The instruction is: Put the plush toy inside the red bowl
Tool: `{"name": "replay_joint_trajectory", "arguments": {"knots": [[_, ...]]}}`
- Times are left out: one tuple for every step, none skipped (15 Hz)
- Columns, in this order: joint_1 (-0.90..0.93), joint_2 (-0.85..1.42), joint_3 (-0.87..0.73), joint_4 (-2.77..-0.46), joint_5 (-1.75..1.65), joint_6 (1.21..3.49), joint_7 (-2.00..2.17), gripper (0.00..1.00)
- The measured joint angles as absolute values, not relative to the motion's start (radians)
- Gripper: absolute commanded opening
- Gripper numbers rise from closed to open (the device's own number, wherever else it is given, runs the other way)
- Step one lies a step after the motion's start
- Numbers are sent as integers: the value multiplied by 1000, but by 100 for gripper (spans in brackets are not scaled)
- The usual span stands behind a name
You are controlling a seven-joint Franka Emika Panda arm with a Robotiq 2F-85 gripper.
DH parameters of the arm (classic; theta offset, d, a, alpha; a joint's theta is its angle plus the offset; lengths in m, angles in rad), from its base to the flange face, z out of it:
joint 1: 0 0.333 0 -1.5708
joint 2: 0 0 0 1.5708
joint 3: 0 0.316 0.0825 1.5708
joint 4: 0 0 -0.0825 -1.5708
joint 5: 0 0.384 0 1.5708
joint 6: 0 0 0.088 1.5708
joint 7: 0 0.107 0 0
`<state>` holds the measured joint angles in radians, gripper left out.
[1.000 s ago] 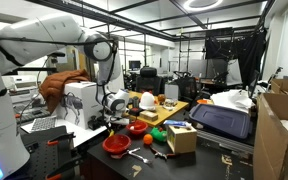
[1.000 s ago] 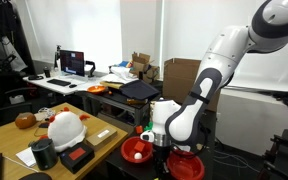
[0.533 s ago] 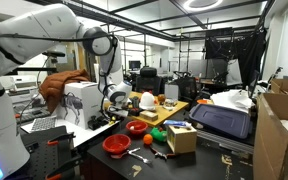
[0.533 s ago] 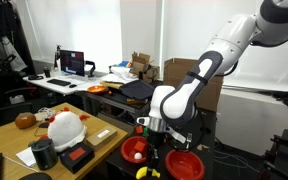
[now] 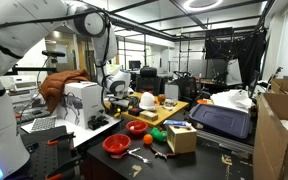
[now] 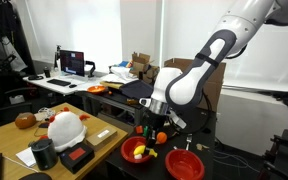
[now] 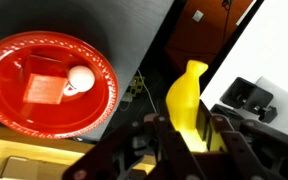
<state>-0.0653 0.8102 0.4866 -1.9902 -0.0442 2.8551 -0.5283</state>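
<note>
Plush toy: yellow and long. It is held off the surface. In the wrist view it sits just right of the red bowl, not over it.
Claw: the claw is clamped on the plush toy, with a dark finger on each side of the toy's near end. The rest of the toy sticks out past the fingertips.
Red bowl: the red bowl is round and sits upright. Inside it are a white ball and a red square piece.
Bowls from outside: in an exterior view a red bowl sits below the raised claw. Another red bowl is just beside it. The wrist view shows the first of the two.
Arm: the white arm bends down over the bowls, and its claw end is above them.
Surface: the dark surface carries the bowls.
Nearby: a green toy and a cardboard box are near the bowls. A white plush chicken and a black cup stand on a wooden surface, well apart from the claw.
</note>
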Motion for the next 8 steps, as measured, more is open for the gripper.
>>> {"name": "replay_joint_trajectory", "arguments": {"knots": [[-49,784,464,-2003,-51,2856,-499,8],[-30,760,437,-2014,-59,2856,-470,8],[-7,736,404,-2025,-67,2856,-441,8],[17,715,368,-2035,-77,2856,-415,8],[44,696,328,-2045,-90,2856,-386,8],[72,679,286,-2054,-108,2856,-357,8],[100,665,244,-2063,-124,2856,-329,8],[127,655,203,-2070,-143,2856,-300,8]]}}
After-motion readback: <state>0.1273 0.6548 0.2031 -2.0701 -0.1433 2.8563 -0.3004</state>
